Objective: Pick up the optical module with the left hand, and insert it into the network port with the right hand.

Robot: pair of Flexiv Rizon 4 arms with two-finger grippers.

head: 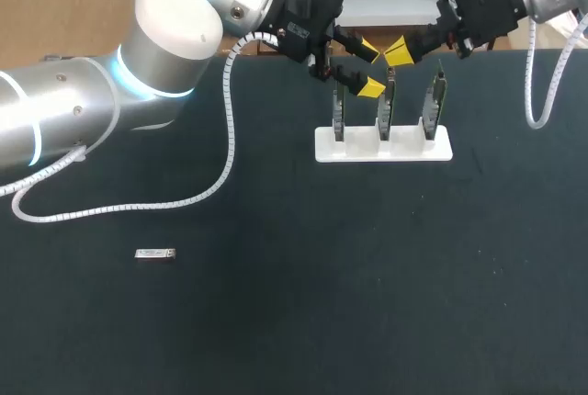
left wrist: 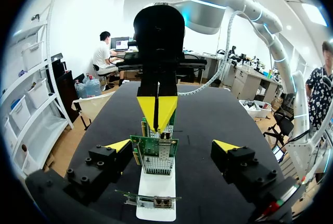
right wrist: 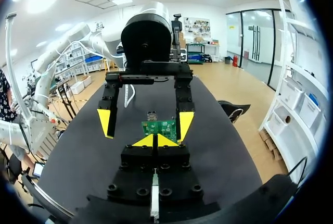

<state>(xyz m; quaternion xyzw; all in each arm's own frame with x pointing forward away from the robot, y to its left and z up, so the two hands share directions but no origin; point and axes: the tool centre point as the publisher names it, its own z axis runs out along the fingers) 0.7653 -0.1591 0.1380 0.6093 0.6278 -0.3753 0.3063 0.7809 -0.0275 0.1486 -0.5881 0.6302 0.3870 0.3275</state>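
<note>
The optical module [head: 154, 253], a small silver bar, lies on the black table at the front left, far from both grippers; neither wrist view shows it. A white stand [head: 383, 144] at the back holds three upright green network boards [head: 387, 106]. My left gripper [head: 369, 69] hangs open above the stand's left and middle boards, with a board [left wrist: 154, 153] below and ahead of its fingers. My right gripper [head: 397, 52] is shut and holds nothing. It faces the left gripper [right wrist: 145, 123] tip to tip above the boards [right wrist: 161, 127]. In the left wrist view the right gripper [left wrist: 156, 112] hangs just beyond the board.
A white coiled cable [head: 138, 204] from my left arm lies in a loop on the table's left half. Another coiled cable [head: 542, 92] hangs from my right arm at the back right. The table [head: 367, 276] is a plain black surface.
</note>
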